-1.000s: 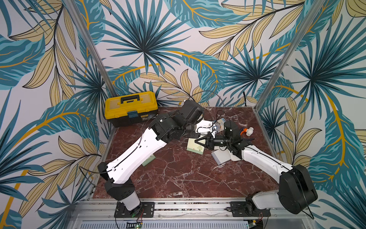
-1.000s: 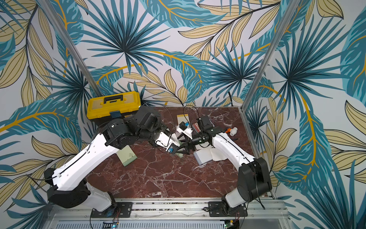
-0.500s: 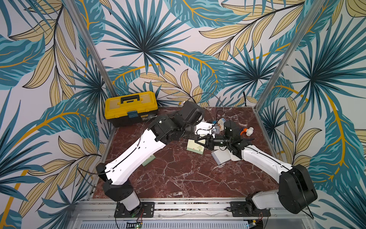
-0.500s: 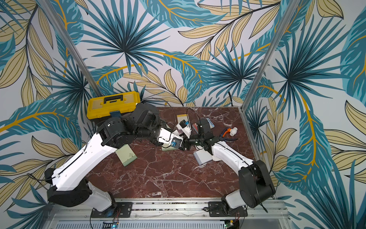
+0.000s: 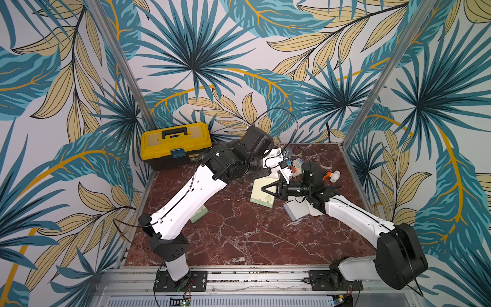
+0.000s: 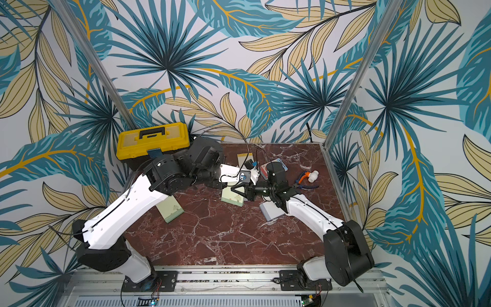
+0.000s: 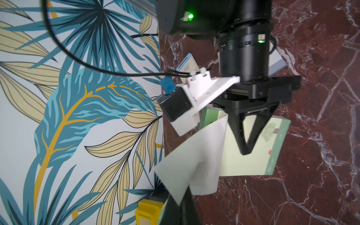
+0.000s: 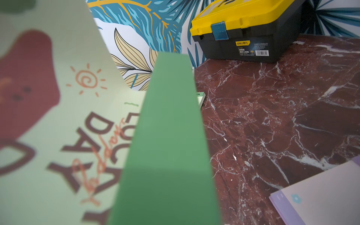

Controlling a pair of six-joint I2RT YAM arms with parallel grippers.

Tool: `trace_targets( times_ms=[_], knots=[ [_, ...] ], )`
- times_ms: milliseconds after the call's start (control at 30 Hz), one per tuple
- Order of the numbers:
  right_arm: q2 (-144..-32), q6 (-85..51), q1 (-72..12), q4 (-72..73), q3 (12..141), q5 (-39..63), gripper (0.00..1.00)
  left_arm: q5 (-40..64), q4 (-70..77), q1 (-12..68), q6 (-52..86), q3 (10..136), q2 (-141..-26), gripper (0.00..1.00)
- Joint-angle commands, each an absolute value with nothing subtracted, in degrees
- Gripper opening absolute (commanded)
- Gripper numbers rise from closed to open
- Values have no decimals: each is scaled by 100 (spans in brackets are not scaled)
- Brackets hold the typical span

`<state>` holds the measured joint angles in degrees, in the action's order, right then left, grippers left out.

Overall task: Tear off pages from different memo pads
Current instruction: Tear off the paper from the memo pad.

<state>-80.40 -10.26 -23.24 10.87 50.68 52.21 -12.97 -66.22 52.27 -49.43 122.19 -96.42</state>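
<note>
My left claw (image 7: 180, 206) is clamped on the corner of a page (image 7: 196, 155), which stands creased above the pad (image 7: 249, 165). One face looks white. The other is pale green and reads LUCKY DAY in brown beside an orange sun. The pale green pad lies flat on the table (image 7: 311, 136), toward the back middle. My right claw (image 7: 245, 153) points sideways over it with jaws drawn together; I cannot tell whether they pinch anything.
</note>
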Motion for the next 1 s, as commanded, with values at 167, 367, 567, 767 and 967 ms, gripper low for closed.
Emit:
trace_targets(
  times_ms=[167, 367, 567, 767, 967],
  knots=[
    [-7654, -2282, -2328, 1475, 5049, 5333, 0, -575, -7125, 4934, -2068, 12973, -9993, 0],
    [-7558, -3283, -2336, 2032, 4916, 4884, 0, 53, -7188, 4895, -845, 12787, -10007, 0],
    [-7541, -3513, -2366, 2303, 4877, 4752, 0, 166, -6444, 4788, 396, 12045, -9657, 0],
    [-7418, -3997, -2148, 3040, 4550, 4322, 0, 430, -6510, 4000, 1702, 11405, -9263, 0],
    [-6887, -4248, -1527, 3266, 3950, 4079, 0, 873, -4699, 2356, 2417, 8876, -7675, 0]
  ],
)
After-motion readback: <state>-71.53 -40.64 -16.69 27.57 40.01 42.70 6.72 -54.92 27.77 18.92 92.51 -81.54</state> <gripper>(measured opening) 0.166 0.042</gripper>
